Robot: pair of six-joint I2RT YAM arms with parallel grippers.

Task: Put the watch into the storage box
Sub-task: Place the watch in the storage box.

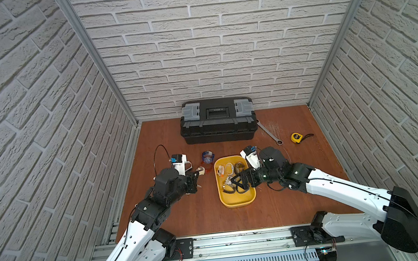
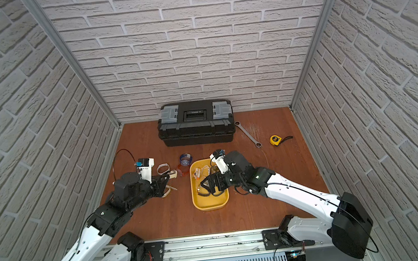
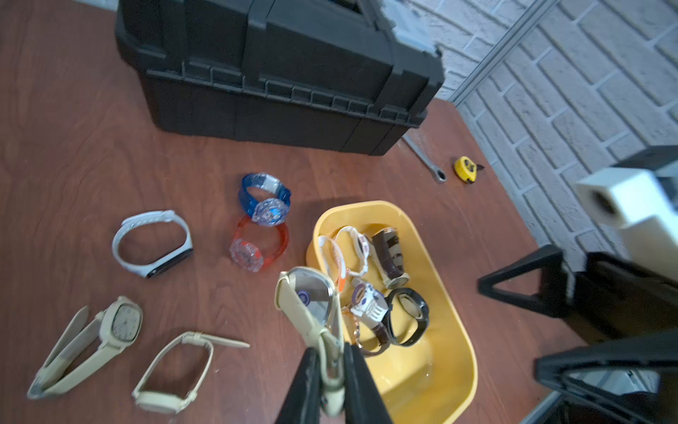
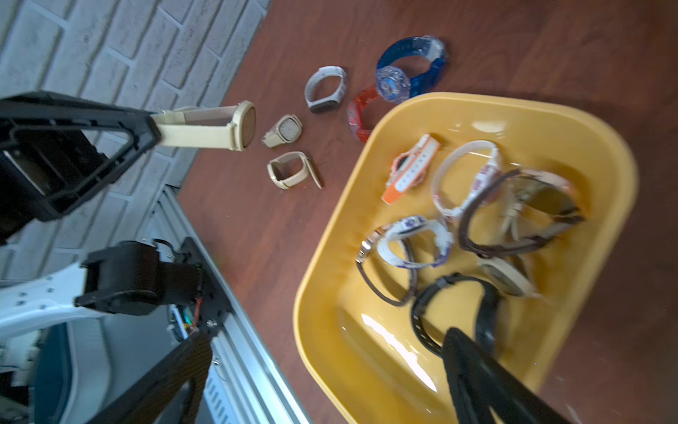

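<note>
While left end effector (image 3: pixel 332 365) pinches watch (image 3: pixel 307 298) (lettering blurred), right end effector (image 4: pixel 324 336) stands spread

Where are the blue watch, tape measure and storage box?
blue watch (image 3: pixel 270 213): left wrist view, on its clear dial.
tape measure (image 1: pixel 296 137): in a top view, on its yellow case.
storage box (image 1: pixel 237 199): in a top view, on its bare floor.

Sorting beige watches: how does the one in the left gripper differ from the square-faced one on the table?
The held watch has a round case, the square-faced watch a squarish one. The held watch is up in the left gripper, pinched by its strap; the square-faced watch lies on the table. Both are beige, outside the yellow tray.
</note>
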